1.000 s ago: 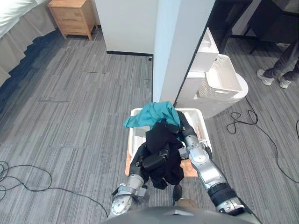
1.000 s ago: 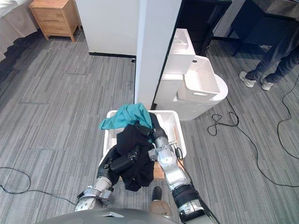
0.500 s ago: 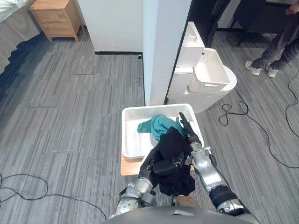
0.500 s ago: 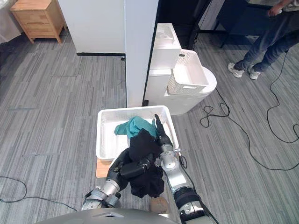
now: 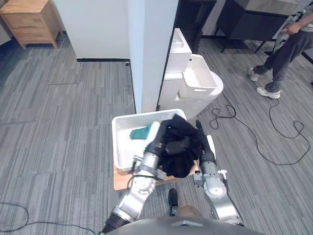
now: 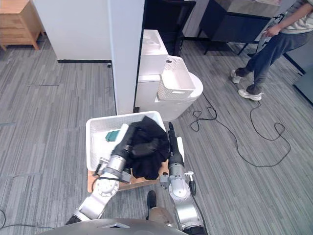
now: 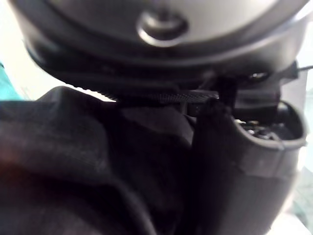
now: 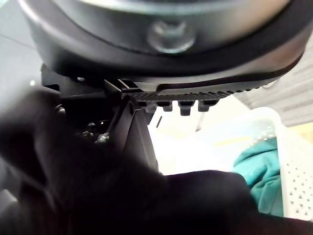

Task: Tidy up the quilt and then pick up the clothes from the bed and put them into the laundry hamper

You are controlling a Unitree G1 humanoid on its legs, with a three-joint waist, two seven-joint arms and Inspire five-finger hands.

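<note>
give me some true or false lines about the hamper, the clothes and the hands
1. The teal garment lies inside the hamper. True.
2. The black garment lies on the floor. False: it is bunched between the left hand and the right hand, over the hamper's right side.
3. The right hand is balled in a fist. False: its fingers are straight along the black garment.
4. A person stands at the far right. True.

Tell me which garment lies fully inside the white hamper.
The teal garment, low inside the hamper; the black garment is bunched over the hamper's right side, spilling past its rim.
</note>
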